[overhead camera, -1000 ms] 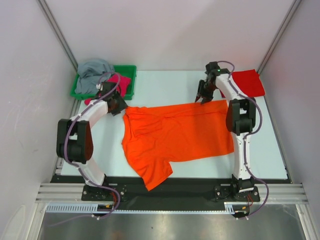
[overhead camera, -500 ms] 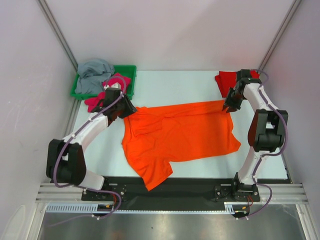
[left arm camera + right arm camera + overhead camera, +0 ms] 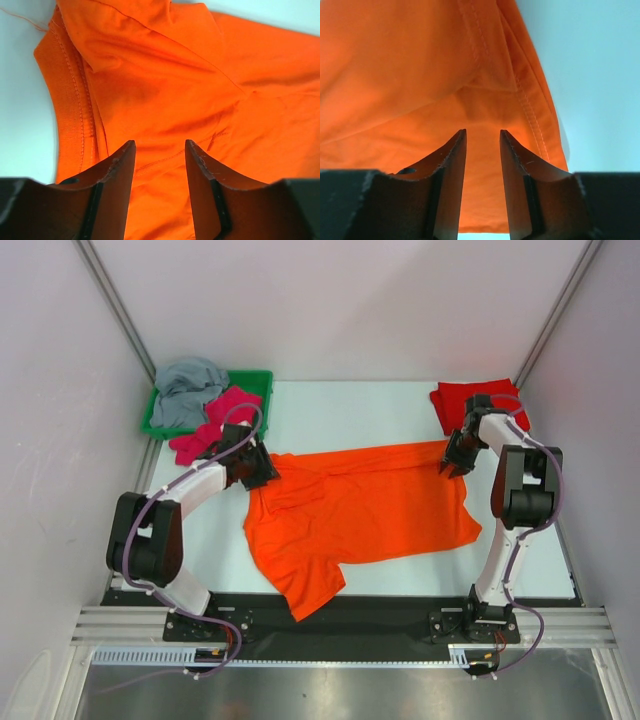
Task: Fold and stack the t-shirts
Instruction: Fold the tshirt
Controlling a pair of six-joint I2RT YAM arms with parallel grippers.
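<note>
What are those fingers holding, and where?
Nothing, it seems. The left fingers stand open over the orange t-shirt near its collar, the right fingers open over its hem corner.

The top external camera looks steeply down from above and behind the arm bases [image 3: 190, 625], covering the whole surface [image 3: 340, 405]. Each wrist camera sights along its own claw, left claw [image 3: 160, 142] and right claw [image 3: 482, 131], at very close range. All three views share the orange t-shirt [image 3: 360, 515].
</note>
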